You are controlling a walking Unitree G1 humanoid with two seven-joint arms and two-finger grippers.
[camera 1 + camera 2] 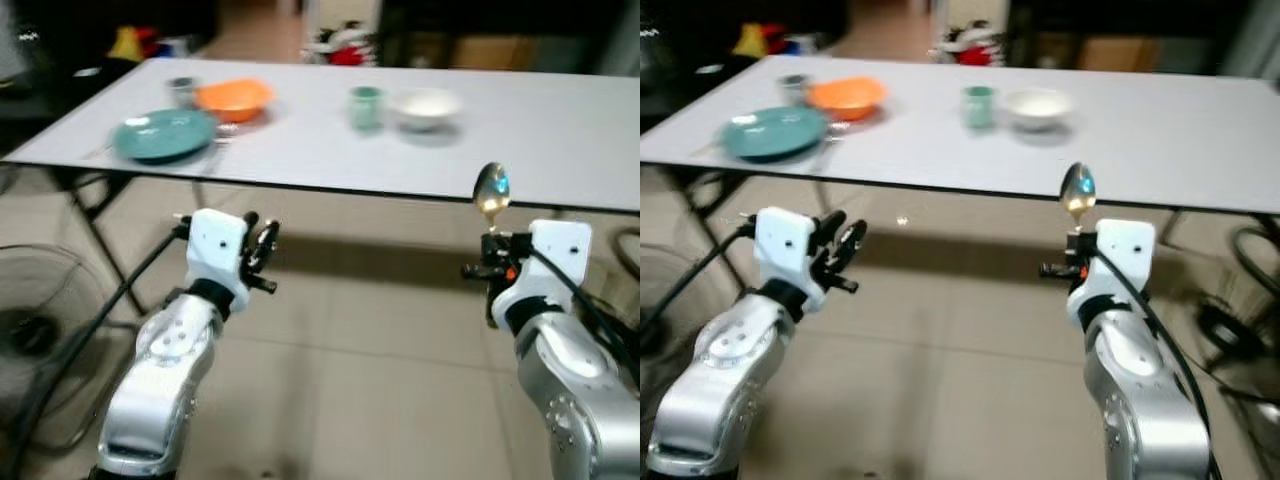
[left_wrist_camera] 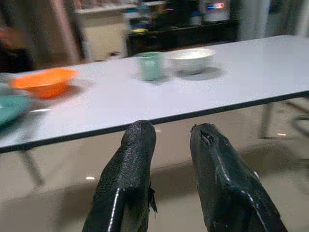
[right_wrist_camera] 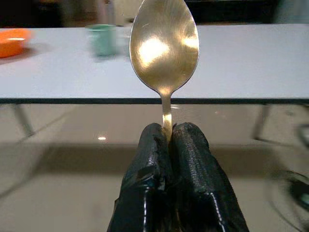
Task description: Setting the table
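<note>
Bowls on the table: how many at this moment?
2: an orange bowl at the table's left end behind the teal plate, and a white bowl mid-table beside the green cup.

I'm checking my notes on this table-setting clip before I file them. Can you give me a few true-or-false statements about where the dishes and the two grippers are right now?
1. The right gripper holds a shiny metal spoon by its handle, bowl end up. True.
2. The left gripper is clamped on the pale green cup. False: its jaws are open and hold nothing, short of the table edge.
3. The orange bowl sits beside the round teal plate on the white table. True.
4. The white bowl stands on the floor under the table. False: it is on the tabletop, next to the pale green cup.
5. The spoon already lies on the table. False: it is held in front of the table's near edge.
</note>
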